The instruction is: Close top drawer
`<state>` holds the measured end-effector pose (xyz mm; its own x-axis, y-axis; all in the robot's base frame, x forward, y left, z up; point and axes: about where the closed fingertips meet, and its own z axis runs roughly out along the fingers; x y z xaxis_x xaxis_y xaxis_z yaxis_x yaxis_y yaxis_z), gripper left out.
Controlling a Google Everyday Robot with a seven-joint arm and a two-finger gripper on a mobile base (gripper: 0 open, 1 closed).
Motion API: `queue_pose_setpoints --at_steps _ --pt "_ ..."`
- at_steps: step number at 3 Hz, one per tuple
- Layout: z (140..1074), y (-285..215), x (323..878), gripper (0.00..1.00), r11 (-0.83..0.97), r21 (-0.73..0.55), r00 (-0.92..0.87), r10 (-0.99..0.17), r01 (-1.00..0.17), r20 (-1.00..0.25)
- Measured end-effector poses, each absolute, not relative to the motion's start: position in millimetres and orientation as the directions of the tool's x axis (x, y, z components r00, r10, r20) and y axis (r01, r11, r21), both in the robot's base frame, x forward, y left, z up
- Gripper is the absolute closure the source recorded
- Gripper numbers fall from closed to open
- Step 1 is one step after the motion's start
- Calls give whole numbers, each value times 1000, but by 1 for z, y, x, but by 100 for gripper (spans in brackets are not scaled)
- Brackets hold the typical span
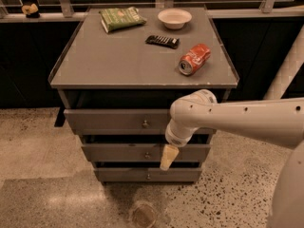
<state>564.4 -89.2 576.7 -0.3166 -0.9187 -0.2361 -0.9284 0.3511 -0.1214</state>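
Observation:
The top drawer (114, 121) is the uppermost grey front of the cabinet (118, 61), with a small round knob (145, 124) at its centre. Its front stands only slightly out from the cabinet, under a dark gap. My white arm (237, 120) reaches in from the right and covers the drawer's right end. My gripper (168, 157) hangs from the wrist, pointing down in front of the middle drawer (118, 152), just right of that drawer's knob (147, 155). The bottom drawer (128, 175) is shut.
On the cabinet top lie a green snack bag (121, 19), a white bowl (175, 18), a black bar (163, 41) and a red soda can (194, 59) on its side. A white post (287, 68) leans at the right. The floor is speckled.

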Motion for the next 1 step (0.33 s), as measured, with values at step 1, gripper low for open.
queue_pose_setpoints --at_steps 1 --pt "577 -89 564 0 351 -121 -317 -919 -928 -236"
